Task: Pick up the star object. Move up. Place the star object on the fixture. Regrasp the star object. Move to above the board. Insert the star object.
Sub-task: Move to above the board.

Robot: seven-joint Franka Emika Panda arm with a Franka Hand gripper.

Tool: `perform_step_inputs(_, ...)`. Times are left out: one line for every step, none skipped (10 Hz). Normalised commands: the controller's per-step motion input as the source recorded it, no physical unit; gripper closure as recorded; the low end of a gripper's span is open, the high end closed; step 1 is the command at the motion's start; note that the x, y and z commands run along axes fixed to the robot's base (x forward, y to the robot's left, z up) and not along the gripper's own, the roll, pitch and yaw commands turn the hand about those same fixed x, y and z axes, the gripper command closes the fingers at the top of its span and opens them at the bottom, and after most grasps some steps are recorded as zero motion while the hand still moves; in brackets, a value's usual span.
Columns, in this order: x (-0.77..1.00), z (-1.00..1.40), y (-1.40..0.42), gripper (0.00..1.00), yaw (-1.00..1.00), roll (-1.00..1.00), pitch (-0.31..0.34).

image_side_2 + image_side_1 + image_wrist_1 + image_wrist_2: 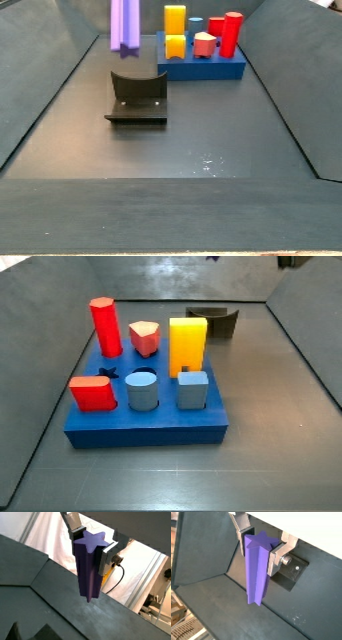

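I have the star object pinched near its upper end between the silver fingers of the gripper, and in both wrist views the purple peg slants down from the jaws, its long axis tilted well off vertical and its free end well clear of the bench. In a side view the star object shows as a purple column hanging above the fixture, its lower tip apart from the notch, with nothing touching yet; the gripper itself is cut off by the top of that picture.

What matters for my next move, as I judge it, is that tilt: the peg sits almost directly over the fixture's curved cradle, but the placement also needs it turned, not just lowered. I cannot tell from these views whether it is centred over the notch.

The board lies beyond the fixture toward the far end of the bench, carrying the red peg, the yellow block and the others. A dark star-shaped hole beside the red peg looks like the eventual target.
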Motion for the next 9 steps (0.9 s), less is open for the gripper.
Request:
perform_step_inputs(0.01,1.0,0.03,1.0,0.15,-0.04,0.072)
perform_step_inputs(0.01,0.99,0.02,1.0,0.14,-0.04,0.048)
perform_step_inputs(0.02,0.85,0.0,1.0,0.12,-0.04,0.038)
perform_step_inputs(0.01,0.66,0.0,1.0,0.1,-0.03,0.033)
perform_step_inputs(0.01,0.57,-0.01,1.0,0.09,-0.03,0.03)
perform_step_inputs(0.01,0.39,-0.01,1.0,0.07,-0.04,0.038)
perform_step_inputs(0.02,0.21,-0.01,1.0,0.06,-0.04,0.049)
perform_step_inputs(-0.53,0.1,-1.0,1.0,0.05,-1.0,0.008)
perform_step_inputs(-0.54,0.09,-1.0,1.0,0.05,-1.0,0.001)
